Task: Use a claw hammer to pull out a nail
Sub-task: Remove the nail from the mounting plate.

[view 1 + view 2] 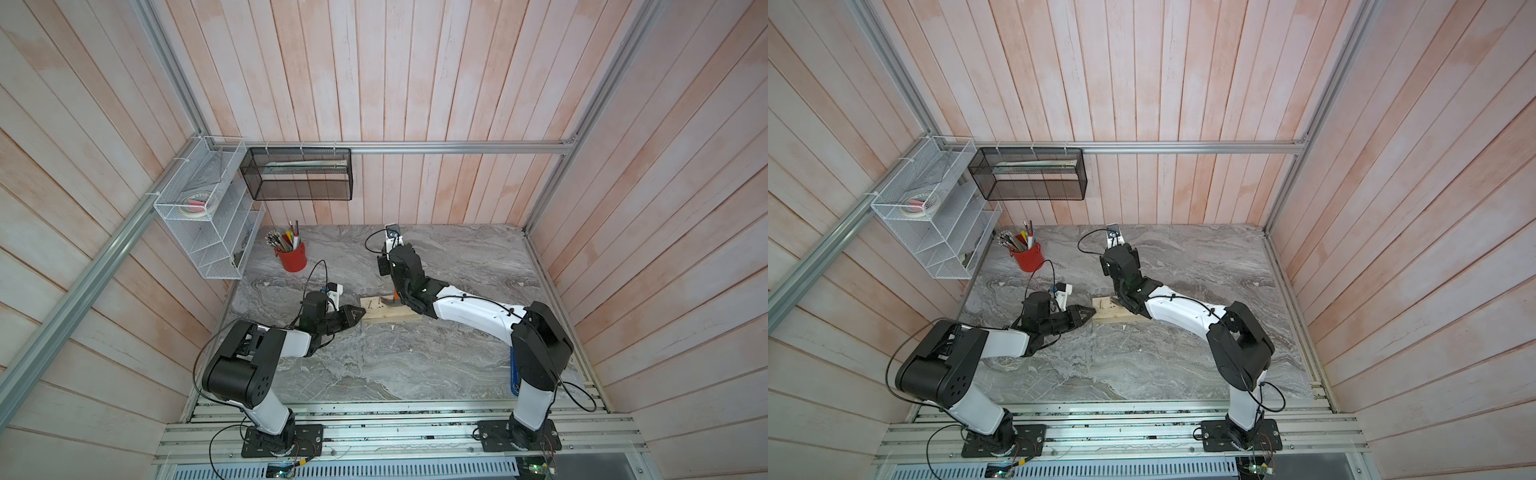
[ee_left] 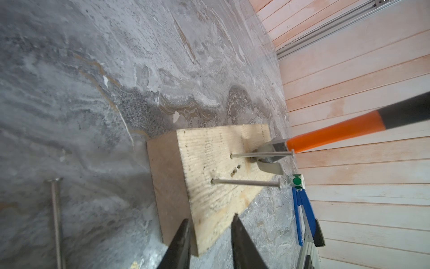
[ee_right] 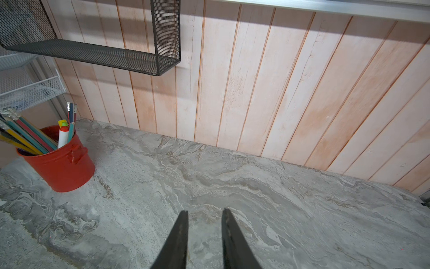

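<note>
- The right tool (image 3: pixel 204 233) is clamped tight. Its wrist view shows no handle between the tips, but I judge that it grips the claw hammer (image 2: pixel 335 132) further back, since the orange-and-black handle stands raised toward that arm.
- The left tool (image 2: pixel 210 217) straddles the end of the wooden block (image 2: pixel 209 151) nearest the surface's left edge, with a narrow gap. I cannot tell whether it pinches the wood.
- The hammer's steel head rests on the block against one nail (image 2: pixel 260 154), whose shank is mostly exposed. A second nail (image 2: pixel 246 182) stands just beside it.
- The step in hand looks like levering. The next move calls for rocking the handle over the curved head while the block is pinned down.
- The block sits mid-surface (image 1: pixel 415 365), with a loose nail (image 2: pixel 55 221) lying near it. A red cup (image 1: pixel 293 259) of pencils stands near the back-left corner.
- Pale plank walls (image 1: pixel 415 83) carry a white wire rack (image 1: pixel 195 232) and a black mesh basket (image 1: pixel 299 174).
</note>
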`<state>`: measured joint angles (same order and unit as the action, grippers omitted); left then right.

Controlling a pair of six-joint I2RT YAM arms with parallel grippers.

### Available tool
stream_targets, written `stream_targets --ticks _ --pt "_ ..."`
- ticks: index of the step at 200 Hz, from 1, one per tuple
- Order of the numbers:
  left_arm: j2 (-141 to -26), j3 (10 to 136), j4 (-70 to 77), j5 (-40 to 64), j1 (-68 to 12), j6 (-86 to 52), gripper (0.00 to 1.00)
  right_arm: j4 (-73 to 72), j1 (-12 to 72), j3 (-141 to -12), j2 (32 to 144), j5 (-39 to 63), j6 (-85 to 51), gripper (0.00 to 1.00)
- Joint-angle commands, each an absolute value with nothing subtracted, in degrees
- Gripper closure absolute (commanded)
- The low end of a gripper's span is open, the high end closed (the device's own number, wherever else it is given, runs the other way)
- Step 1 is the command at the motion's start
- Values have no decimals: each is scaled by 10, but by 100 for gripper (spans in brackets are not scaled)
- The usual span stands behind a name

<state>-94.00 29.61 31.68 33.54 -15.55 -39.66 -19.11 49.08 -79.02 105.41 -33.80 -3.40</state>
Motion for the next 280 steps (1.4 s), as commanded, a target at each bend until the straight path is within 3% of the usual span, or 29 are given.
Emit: stream_targets --ticks 1,36,114,199,280 --pt "-933 314 281 309 -158 -370 65 -251 496 -811 1054 -343 -21 100" --pt "-925 321 263 294 -158 -362 59 -294 503 -788 1045 -332 2 100" --pt "-952 344 264 310 -158 -362 60 -352 510 -761 1042 -323 20 100" --pt "-968 353 257 326 -159 -358 61 -469 490 -646 1003 -318 -54 100" --pt "-984 361 237 325 -163 -345 62 -489 474 -595 983 -300 -92 100"
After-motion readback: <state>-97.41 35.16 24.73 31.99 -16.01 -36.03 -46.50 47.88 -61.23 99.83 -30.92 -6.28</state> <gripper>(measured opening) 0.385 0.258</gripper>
